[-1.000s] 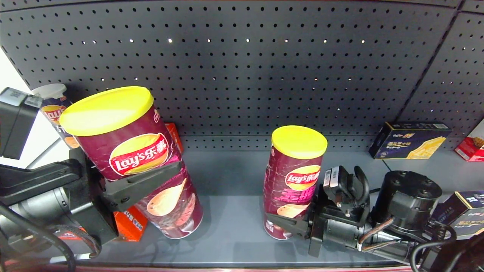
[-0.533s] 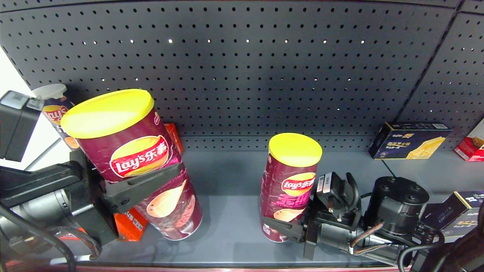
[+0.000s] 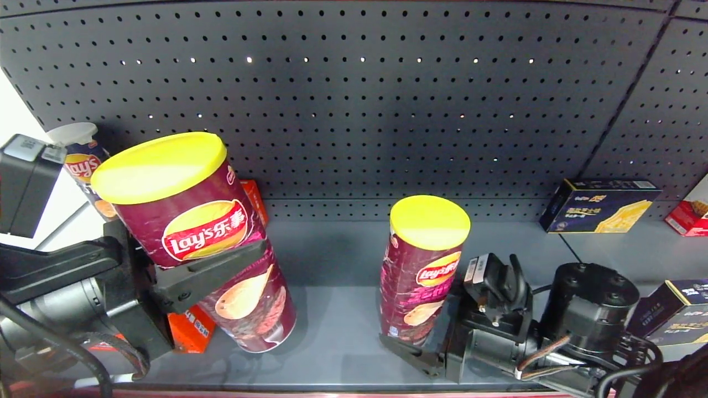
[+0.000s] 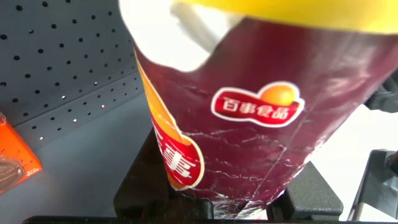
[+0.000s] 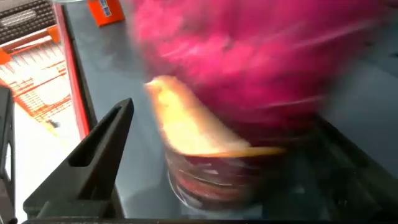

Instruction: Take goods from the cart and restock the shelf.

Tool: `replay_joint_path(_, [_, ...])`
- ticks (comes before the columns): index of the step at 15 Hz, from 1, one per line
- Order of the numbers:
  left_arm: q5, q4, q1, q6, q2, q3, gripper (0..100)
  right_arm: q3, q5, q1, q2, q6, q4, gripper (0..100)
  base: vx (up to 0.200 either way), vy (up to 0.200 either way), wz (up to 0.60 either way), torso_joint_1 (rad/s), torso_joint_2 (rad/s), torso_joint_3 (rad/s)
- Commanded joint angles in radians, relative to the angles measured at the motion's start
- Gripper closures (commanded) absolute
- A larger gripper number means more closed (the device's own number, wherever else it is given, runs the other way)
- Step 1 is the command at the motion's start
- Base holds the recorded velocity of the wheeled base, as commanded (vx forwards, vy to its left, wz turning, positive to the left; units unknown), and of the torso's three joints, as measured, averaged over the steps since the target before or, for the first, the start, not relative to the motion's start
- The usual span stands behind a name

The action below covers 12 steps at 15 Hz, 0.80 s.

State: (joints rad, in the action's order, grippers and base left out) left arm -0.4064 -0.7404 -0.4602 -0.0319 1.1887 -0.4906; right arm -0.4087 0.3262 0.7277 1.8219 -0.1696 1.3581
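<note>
Grey pegboard shelf (image 3: 343, 260): at its left end the left gripper (image 3: 213, 271) clamps a tilted, yellow-lidded chip can (image 3: 182, 221); mid-shelf the right gripper (image 3: 428, 337) stands wide-jawed around a second chip can (image 3: 420, 265), lid on.

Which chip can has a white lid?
The blue can at the far left rear. The left maroon can and the centre maroon can have yellow lids.

Grey shelf (image 3: 337, 260) with snack boxes (image 3: 600, 204)
</note>
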Motion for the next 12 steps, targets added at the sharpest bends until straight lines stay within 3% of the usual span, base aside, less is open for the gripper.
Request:
replay_joint_path(1, [0.0,0.0,0.0,0.0,0.002,0.003,100,0.051,-0.021,-0.011,-0.089,-0.001,0.001,0,0.0,0.0,0.0,0.0,0.0,0.0])
replay_joint_path(8, [0.0,0.001,-0.002,0.0,-0.001,0.015,100,0.283,-0.021,-0.053,-0.351,-0.002,-0.007,0,0.0,0.0,0.0,0.0,0.0,0.0])
replay_joint_path(11, [0.0,0.0,-0.003,0.001,-0.003,0.024,100,0.324,-0.019,-0.129,-0.461,-0.011,-0.01,0,0.0,0.0,0.0,0.0,0.0,0.0])
replay_joint_path(12, [0.0,0.0,-0.003,0.001,-0.003,0.023,100,0.324,-0.021,-0.192,-0.501,-0.016,-0.013,0,0.0,0.0,0.0,0.0,0.0,0.0])
